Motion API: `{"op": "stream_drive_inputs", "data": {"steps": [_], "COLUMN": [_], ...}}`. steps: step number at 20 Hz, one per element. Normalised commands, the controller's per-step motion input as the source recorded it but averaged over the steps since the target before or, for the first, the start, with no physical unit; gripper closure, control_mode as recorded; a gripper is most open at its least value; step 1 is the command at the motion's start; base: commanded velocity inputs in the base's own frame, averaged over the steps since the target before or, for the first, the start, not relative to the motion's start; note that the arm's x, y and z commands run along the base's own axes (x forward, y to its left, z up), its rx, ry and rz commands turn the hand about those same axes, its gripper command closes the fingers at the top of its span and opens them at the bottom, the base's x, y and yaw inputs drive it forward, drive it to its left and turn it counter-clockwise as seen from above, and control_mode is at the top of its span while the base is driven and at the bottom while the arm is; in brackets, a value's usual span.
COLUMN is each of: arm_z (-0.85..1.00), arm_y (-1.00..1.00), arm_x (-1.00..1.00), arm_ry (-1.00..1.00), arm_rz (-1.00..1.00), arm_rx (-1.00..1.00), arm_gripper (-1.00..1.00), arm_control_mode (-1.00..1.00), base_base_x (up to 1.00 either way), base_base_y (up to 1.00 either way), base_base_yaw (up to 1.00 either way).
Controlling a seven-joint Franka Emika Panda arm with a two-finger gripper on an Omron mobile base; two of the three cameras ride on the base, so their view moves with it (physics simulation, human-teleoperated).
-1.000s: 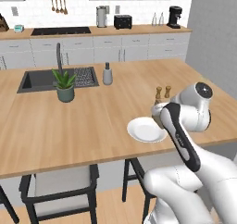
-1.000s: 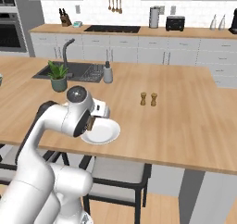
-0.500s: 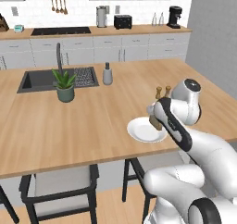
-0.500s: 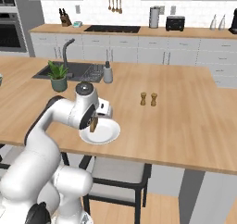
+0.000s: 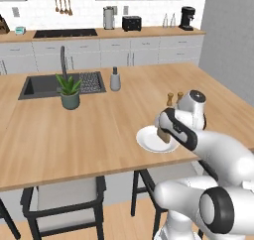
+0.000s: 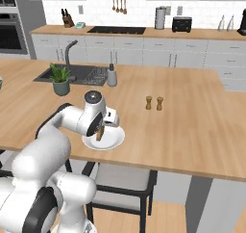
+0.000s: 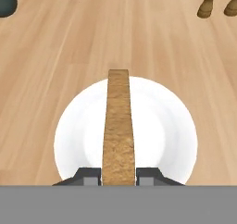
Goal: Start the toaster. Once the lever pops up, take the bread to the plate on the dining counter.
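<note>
The fingers are gripping the bread tightly, one on each flat face, and are holding it edge-on above the plate. In the hand view the slice is running across the middle of the white plate; whether its lower edge is touching the plate I cannot tell. In the left base view the bread is hanging over the plate, which is sitting near the front edge of the table, toward its right end. Two small brown shakers are standing farther in. The toaster is sitting on the far worktop along the tiled wall.
</note>
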Motion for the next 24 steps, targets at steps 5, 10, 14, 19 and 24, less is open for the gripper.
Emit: {"op": "stream_drive_inputs", "data": {"steps": [5,10,14,19,24], "arm_z": [-0.45,-0.32,-0.06,-0.15,-0.26], "arm_y": [0.0,0.0,0.0,0.0,0.0], "arm_x": [0.24,0.27,0.28,0.09,0.0], "arm_ry": [0.02,0.0,0.0,0.0,0.0], "arm_rz": [0.0,0.0,0.0,0.0,0.0], "arm_rx": [0.0,0.0,0.0,0.0,0.0], "arm_gripper": [1.0,1.0,1.0,1.0,1.0], "arm_control_mode": [-1.0,-1.0,-1.0,-1.0,-1.0], "base_base_x": [0.0,0.0,0.0,0.0,0.0], "base_base_y": [0.0,0.0,0.0,0.0,0.0], "base_base_yaw": [0.0,0.0,0.0,0.0,0.0]}}
